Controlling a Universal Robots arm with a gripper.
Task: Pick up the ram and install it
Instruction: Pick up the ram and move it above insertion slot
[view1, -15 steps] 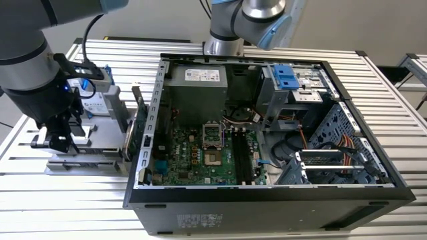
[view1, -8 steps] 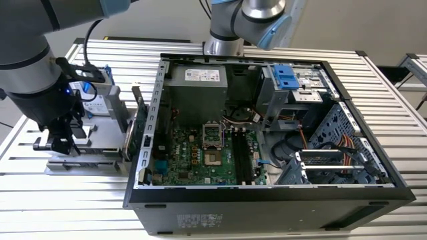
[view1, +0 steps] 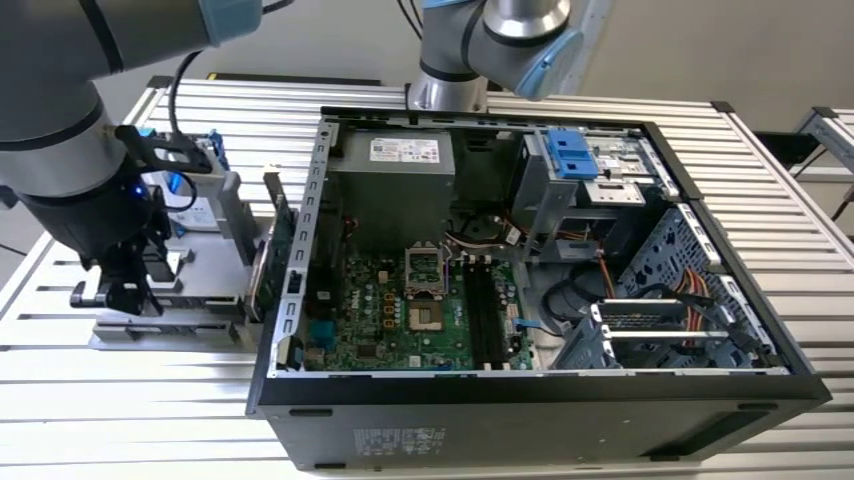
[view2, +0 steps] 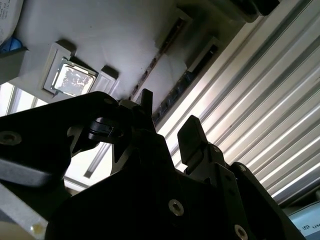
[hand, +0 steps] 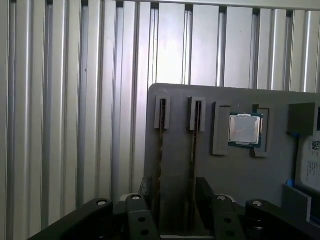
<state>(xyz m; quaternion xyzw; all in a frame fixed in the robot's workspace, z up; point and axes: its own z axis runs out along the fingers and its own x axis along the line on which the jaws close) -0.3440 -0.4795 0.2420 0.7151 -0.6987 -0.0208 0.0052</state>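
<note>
Two ram sticks stand on edge in slots of a grey fixture: one ram and a second one beside it. They also show as the ram and its neighbour in the second wrist view. My gripper is open and low over their near ends, one finger outside the first stick and the other finger by the second. I cannot tell whether it touches them. In the exterior view the gripper hangs over the fixture, left of the open computer case.
A bare processor chip lies in a pocket of the fixture. A silver hard drive and an upright green card stand on the fixture. The motherboard's memory slots lie inside the case. A second arm's base stands behind the case.
</note>
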